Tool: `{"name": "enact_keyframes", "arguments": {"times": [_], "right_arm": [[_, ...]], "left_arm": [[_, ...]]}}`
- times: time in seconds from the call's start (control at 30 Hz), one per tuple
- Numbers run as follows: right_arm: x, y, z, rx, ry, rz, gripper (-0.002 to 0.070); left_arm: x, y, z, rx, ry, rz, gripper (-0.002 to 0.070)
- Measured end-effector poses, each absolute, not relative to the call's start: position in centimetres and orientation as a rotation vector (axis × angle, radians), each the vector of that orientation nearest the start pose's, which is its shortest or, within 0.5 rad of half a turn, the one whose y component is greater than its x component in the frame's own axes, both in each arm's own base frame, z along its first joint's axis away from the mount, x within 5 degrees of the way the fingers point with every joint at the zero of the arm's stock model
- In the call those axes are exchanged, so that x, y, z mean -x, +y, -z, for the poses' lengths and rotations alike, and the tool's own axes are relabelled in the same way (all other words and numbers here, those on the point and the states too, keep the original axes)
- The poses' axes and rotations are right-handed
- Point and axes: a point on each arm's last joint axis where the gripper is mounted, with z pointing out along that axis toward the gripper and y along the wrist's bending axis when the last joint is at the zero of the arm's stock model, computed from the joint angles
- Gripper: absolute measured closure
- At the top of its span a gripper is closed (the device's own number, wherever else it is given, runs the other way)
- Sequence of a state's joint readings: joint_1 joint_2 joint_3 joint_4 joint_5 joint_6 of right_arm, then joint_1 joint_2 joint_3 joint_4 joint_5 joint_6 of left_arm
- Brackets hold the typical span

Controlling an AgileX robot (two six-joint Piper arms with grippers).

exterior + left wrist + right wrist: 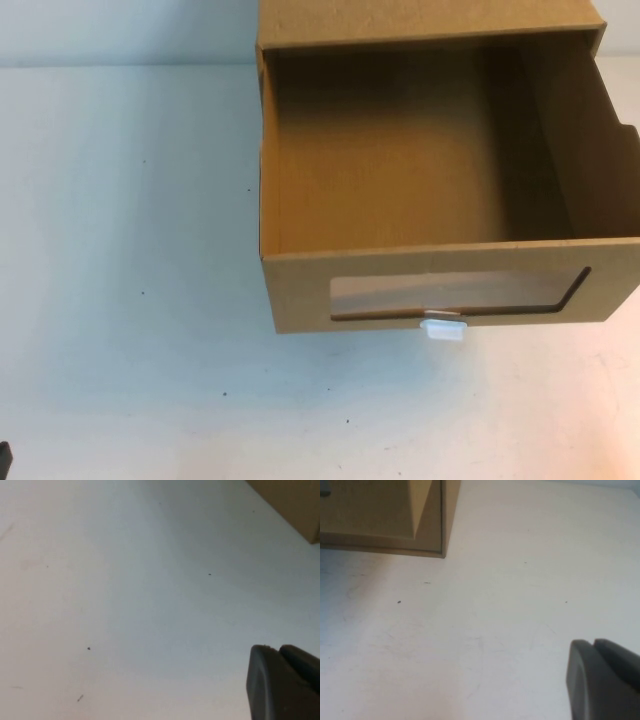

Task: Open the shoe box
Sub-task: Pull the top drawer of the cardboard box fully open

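White table [130, 250] stretches wide to the left of and in front of the shoe box [420, 160], which sits far right with its drawer pulled out and a white tab [443, 327] on its front. The left gripper [277, 650] hangs low over the table, fingers together, well apart from the box. The right gripper [594, 642] does likewise, its fingers also together.
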State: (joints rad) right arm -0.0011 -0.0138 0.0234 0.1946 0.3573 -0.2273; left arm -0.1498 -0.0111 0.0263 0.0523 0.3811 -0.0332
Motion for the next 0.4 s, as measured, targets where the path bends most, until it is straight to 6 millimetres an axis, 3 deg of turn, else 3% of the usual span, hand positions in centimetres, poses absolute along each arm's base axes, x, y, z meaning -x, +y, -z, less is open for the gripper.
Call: {"name": "enact_keyframes", "arguments": {"times": [0.4], "right_arm": [[-5.28,0.61,-17.45,0.088,1.842,-0.03,0.069]], "left_arm": [[-5.19,-0.6,-17.03,-0.202,1.873,0.029,0.0679]]}}
